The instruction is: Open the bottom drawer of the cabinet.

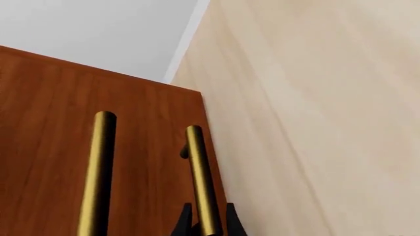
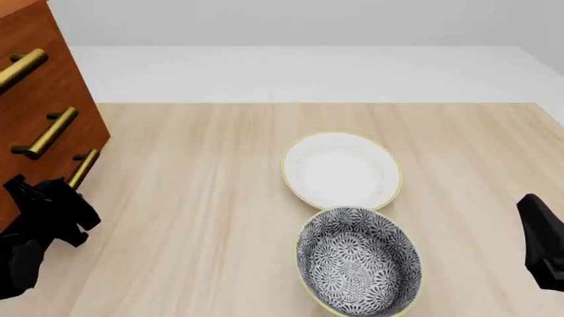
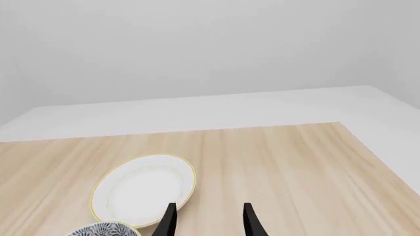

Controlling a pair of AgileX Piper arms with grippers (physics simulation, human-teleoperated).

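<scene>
The tabletop (image 2: 220,198) is holding your big red-brown cabinet (image 2: 44,86) at its far left. The bottom drawer (image 2: 13,205), lowest of three, is showing its gold bar handle (image 2: 84,168). Your left fingers (image 1: 190,221) are closing around that bar. Your right fingers (image 3: 249,219) are spreading apart, holding nothing.

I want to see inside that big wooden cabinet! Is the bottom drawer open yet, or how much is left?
Not open yet. Done: the left tool has reached the bottom drawer's handle, with a finger on each side of the brass bar. In hand: gripping that bar; whether it is squeezed tight is hard to tell. Left: pulling the bottom drawer out of the cabinet. The right tool waits open over the table.
</scene>
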